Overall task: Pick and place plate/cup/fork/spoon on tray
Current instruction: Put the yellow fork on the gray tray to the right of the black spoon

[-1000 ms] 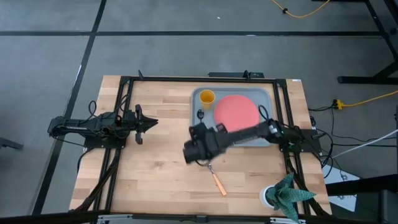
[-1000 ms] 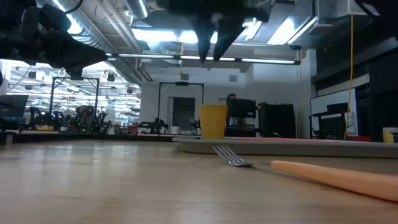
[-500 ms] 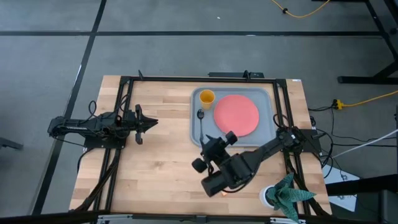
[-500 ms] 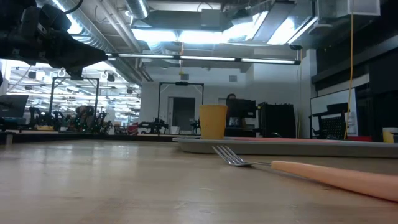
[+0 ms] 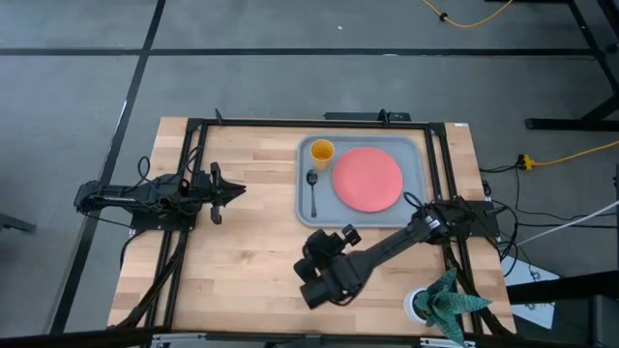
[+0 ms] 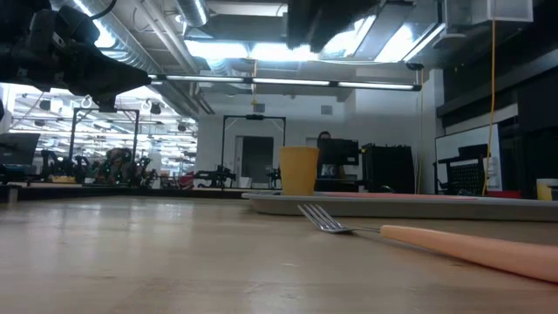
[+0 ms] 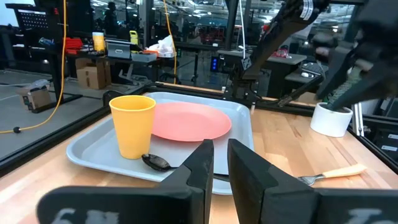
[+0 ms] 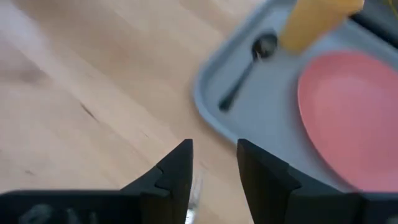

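With fork [image 6: 418,239] alone off tray [image 5: 306,203], lying near front edge under right gripper [image 8: 213,163]: jaws apart, empty. Descend straight, straddle tan handle crosswise, pinch mid-handle. Left gripper [image 7: 220,163] waits at left edge, jaws slightly apart.

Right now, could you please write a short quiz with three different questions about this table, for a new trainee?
1. True or false: the fork lies on the tray.
2. Which item rests between the cup and the tray's near rim? A plate; B spoon.
3. Fill in: the right gripper hangs above the ____.

Key: 1 false; 2 B; 3 table.
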Tool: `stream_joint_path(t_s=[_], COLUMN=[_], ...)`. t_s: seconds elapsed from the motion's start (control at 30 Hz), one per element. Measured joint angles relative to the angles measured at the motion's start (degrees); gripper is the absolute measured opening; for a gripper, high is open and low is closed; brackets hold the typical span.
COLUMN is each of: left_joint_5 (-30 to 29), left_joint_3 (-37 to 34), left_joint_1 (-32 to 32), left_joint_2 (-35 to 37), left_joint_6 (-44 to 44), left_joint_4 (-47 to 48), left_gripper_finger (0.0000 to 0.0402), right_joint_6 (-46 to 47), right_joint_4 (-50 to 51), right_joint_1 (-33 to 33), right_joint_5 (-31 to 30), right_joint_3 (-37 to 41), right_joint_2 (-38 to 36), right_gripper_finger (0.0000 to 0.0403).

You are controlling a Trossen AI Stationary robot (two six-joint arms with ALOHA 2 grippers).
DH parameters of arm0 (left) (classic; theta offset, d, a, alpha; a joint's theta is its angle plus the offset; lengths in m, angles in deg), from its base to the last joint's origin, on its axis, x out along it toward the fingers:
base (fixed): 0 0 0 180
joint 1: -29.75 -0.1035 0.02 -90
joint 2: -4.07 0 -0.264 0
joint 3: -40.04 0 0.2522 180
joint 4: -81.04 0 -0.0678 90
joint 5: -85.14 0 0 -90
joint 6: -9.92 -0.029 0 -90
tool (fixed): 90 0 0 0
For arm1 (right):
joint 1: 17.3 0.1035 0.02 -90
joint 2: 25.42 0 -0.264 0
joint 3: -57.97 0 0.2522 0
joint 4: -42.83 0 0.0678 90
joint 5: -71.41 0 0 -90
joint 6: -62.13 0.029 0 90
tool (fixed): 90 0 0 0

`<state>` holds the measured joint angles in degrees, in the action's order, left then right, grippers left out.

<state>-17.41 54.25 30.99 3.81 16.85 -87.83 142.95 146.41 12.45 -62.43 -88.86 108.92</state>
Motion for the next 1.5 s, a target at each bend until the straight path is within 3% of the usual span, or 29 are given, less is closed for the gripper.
stream_joint_path(t_s=[0.13,0.3,0.43,0.7,0.87,1.07,1.17,1.5], left_joint_5=[0.0,0.0,0.0,0.0,0.0,0.0,0.0,0.0], left_joint_3=[0.0,0.0,0.0,0.0,0.0,0.0,0.0,0.0], left_joint_1=[0.0,0.0,0.0,0.0,0.0,0.0,0.0,0.0], left_joint_2=[0.0,0.0,0.0,0.0,0.0,0.0,0.0,0.0], left_joint_6=[0.0,0.0,0.0,0.0,0.0,0.0,0.0,0.0], left_joint_4=[0.0,0.0,0.0,0.0,0.0,0.0,0.0,0.0], left_gripper_finger=[0.0041,0.0041,0.0041,0.0041,0.0041,0.0041,0.0041,0.0041], right_joint_6=[3.7,5.4,0.1,0.1,-0.1,3.0,2.9,3.1], right_joint_4=[0.2,-3.6,-3.2,-4.3,-17.9,-35.3,-35.6,-35.4], right_joint_1=[-1.5,-1.5,-1.0,-2.7,-3.5,-3.3,-2.9,-0.9], right_joint_5=[6.2,2.9,2.8,10.3,12.9,21.1,23.7,23.9], right_joint_3=[5.6,9.3,9.4,13.1,25.8,41.1,42.3,41.0], right_joint_2=[0.4,0.3,0.3,-0.2,-6.5,-13.8,-14.2,-14.1], right_gripper_finger=[0.0127,0.0119,0.0119,0.0120,0.0132,0.0136,0.0136,0.0136])
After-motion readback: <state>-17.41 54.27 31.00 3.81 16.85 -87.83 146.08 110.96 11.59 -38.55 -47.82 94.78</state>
